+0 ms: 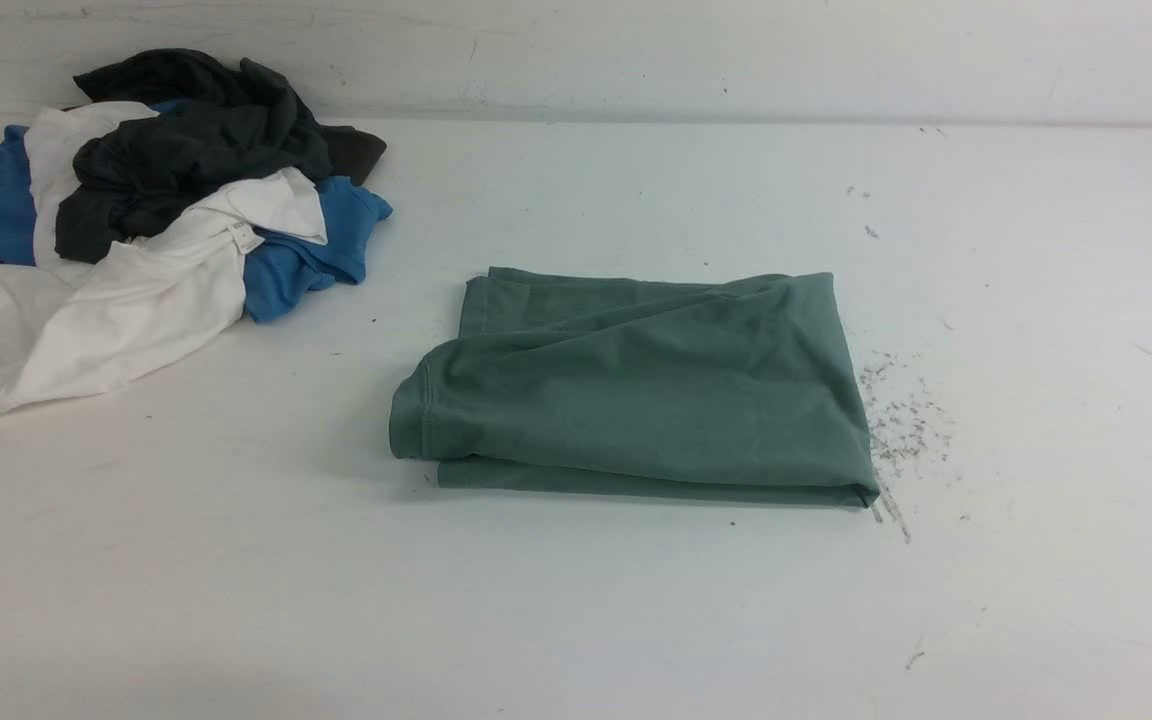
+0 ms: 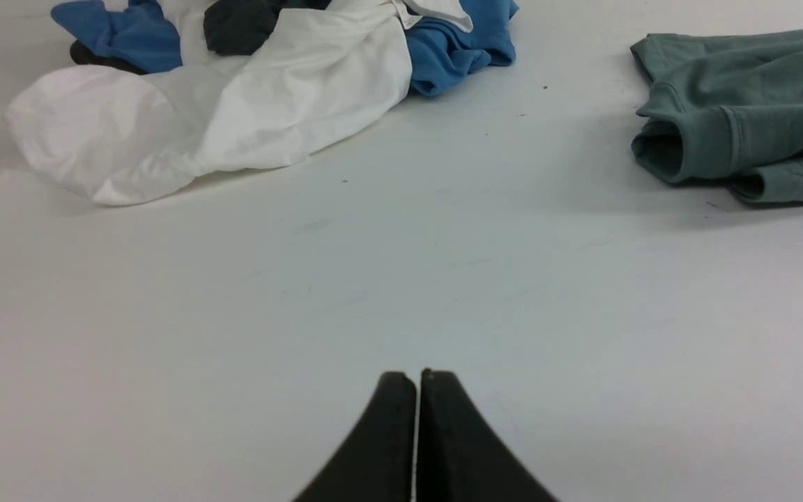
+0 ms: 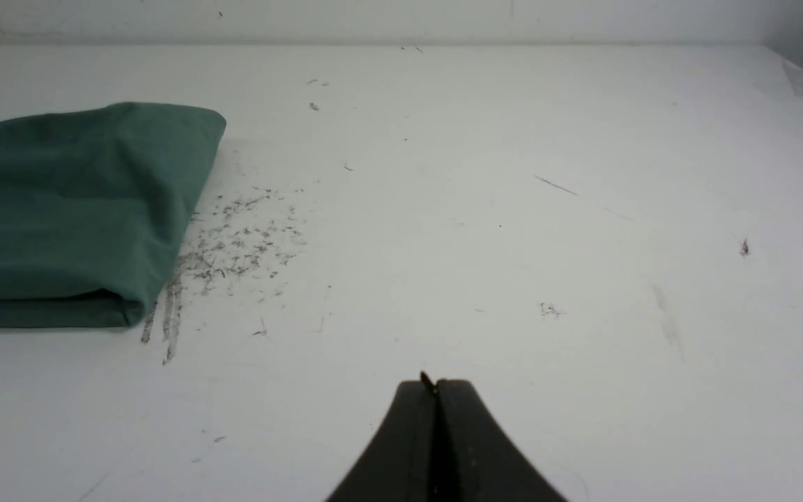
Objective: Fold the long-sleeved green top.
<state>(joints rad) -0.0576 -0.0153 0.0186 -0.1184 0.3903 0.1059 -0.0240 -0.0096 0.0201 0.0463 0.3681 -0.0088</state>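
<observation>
At table centre, your folded green long-sleeved top (image 1: 636,385) lay well apart from both clenched, empty grippers: left gripper (image 2: 417,380) at seven o'clock, right gripper (image 3: 436,385) at five.

Top (image 1: 636,390) right of clothes pile (image 1: 136,220)

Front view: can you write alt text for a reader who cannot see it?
A green long-sleeved top lies folded into a rough rectangle at the middle of a white table. A heap of white, blue and dark charcoal clothes sits at the far left, apart from it; only the left gripper's tip shows, at the bottom left corner.
</observation>
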